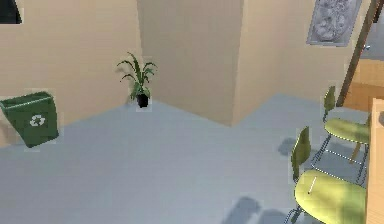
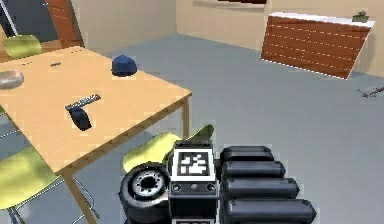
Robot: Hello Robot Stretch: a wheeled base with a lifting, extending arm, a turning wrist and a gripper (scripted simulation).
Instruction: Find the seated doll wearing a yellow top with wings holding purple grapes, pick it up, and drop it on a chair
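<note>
Two yellow-green chairs (image 1: 345, 125) (image 1: 325, 188) stand at the forward view's right, next to a wooden table edge (image 1: 378, 120). In the arm side view the wooden table (image 2: 130, 110) reaches in from the left, with one yellow-green chair (image 2: 165, 150) tucked at its near corner, another chair (image 2: 22, 45) at the far side and a third (image 2: 20, 180) at the bottom left. The gripper (image 2: 148, 192) shows as a dark body at the bottom edge, left of a white marked square. Its far end is not clear, so I cannot tell whether it holds anything.
On the table lie a blue rounded thing (image 2: 124, 66), a small dark object (image 2: 82, 118), a grey strip (image 2: 85, 100) and a grey bowl (image 2: 8, 80). A brown counter (image 2: 315, 42) stands far right. A green bin (image 1: 32, 118) and a potted plant (image 1: 138, 80) stand by the walls.
</note>
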